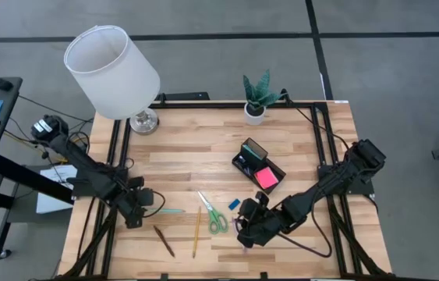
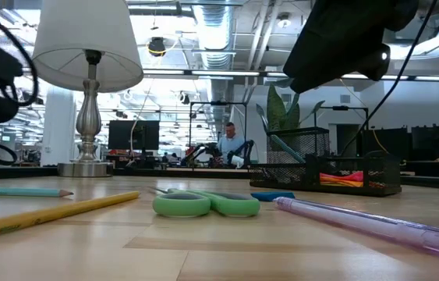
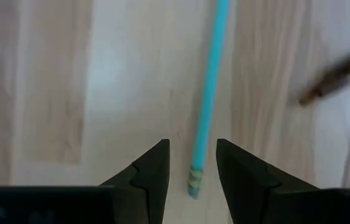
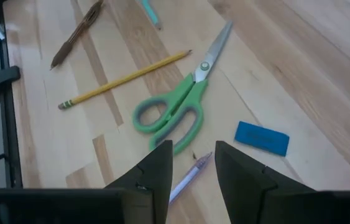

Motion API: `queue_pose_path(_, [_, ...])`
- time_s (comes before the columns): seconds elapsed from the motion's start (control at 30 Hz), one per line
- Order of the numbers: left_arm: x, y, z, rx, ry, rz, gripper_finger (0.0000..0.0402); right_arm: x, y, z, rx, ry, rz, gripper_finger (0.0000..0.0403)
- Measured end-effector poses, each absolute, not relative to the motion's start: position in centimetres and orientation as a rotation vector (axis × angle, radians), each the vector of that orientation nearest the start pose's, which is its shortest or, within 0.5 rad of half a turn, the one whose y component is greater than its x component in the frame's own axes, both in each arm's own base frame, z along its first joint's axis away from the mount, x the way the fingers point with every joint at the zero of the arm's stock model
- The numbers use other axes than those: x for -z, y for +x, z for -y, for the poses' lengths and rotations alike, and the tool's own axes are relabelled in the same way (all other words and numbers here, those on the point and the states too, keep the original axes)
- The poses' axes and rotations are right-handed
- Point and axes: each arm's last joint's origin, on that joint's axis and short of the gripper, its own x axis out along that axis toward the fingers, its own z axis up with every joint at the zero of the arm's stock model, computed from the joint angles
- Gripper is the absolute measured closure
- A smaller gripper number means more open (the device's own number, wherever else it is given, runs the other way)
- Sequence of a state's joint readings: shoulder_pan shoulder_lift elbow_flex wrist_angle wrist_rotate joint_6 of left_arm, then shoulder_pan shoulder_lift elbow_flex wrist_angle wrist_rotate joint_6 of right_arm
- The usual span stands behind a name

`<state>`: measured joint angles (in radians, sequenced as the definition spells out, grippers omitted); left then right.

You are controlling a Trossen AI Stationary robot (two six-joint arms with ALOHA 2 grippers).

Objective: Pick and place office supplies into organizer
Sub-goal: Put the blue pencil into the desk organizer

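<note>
You are in an open-plan office lab, exposed ceiling ducts (image 2: 203, 23), monitors (image 2: 133, 134) on far desks, seated person (image 2: 231, 144), wooden table (image 1: 203, 148), table lamp (image 1: 114, 66).

A table lamp (image 1: 114, 74) with a white shade and a silver base stands in the upper left part of the wooden table (image 1: 188, 152). A small white pot with a green plant (image 1: 256, 97) stands at the top edge, right of the middle. In the low view, a person (image 2: 231, 144) sits far behind in the room.
</note>
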<state>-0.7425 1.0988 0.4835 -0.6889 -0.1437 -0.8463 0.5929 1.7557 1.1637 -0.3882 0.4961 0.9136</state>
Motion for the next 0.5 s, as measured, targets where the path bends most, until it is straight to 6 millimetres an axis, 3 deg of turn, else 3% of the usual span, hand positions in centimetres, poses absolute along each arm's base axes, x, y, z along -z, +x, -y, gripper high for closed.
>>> queue_pose_path(0.27, [-16.7, 11.4, 10.7, -0.056, -0.134, -1.373, 0.0278, -19.9, 30.7, -18.4, 0.28, 0.303, -0.79, 0.0289])
queue_pose_path(0.5, [-16.7, 11.4, 10.7, -0.062, -0.129, -1.381, 0.0278, -19.9, 30.9, -18.0, 0.291, 0.305, -0.789, 0.0289])
